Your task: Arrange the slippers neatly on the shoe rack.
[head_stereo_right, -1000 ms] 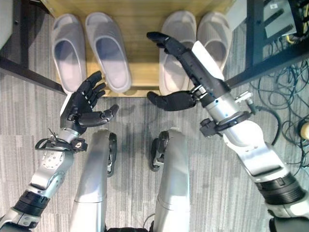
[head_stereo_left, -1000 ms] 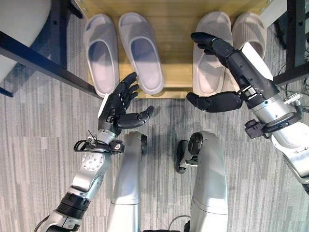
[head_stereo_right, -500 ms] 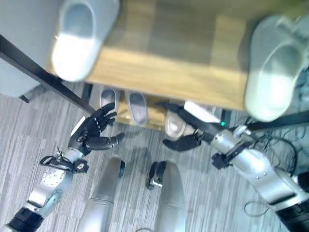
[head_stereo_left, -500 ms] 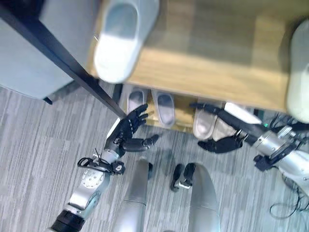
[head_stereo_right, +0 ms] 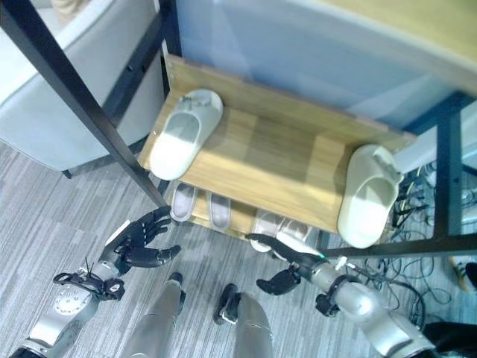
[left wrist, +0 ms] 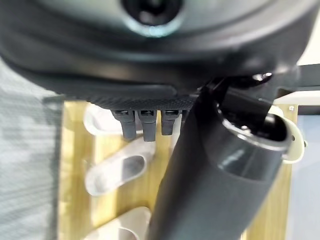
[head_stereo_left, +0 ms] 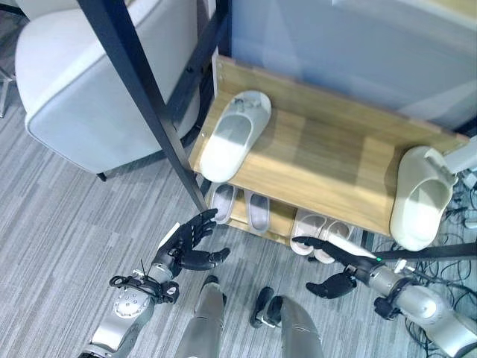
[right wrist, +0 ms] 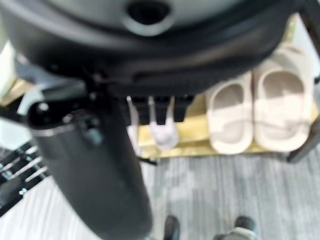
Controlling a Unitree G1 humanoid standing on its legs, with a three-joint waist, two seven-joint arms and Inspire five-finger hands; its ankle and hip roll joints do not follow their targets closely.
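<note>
Left eye view, read from left to right: the left hand [head_stereo_left: 182, 244] hangs low over the carpet [head_stereo_left: 59, 246] with its fingers spread and straight, thumb stuck out sideways, holding nothing. Just beyond its fingertips sits the lower shelf [head_stereo_left: 272, 224] of the shoe rack [head_stereo_left: 313, 160], where a grey pair [head_stereo_left: 240, 206] lies side by side. Higher and farther past those fingertips, on the upper shelf [head_stereo_left: 320, 168], a single white slipper [head_stereo_left: 232, 134] lies tilted, its toe angled toward the back of the shelf. Past the straight, slightly parted fingers of the right hand [head_stereo_left: 334, 257], which is also empty, a cream pair [head_stereo_left: 319, 227] rests on the lower shelf, touching each other. Well above and to the right of those fingers, a second cream slipper [head_stereo_left: 421, 198] hangs partly over the upper shelf's front right corner.

The lower pairs look tidy already; the two singles on top appear to be what is left. To do this well, the right hand should probably lift toward the overhanging slipper first, since it looks likeliest to drop, take it by the strap or the sole edge, and set it square beside its mate. The slippers look like soft moulded foam, light, with smooth, wide open straps.
</note>
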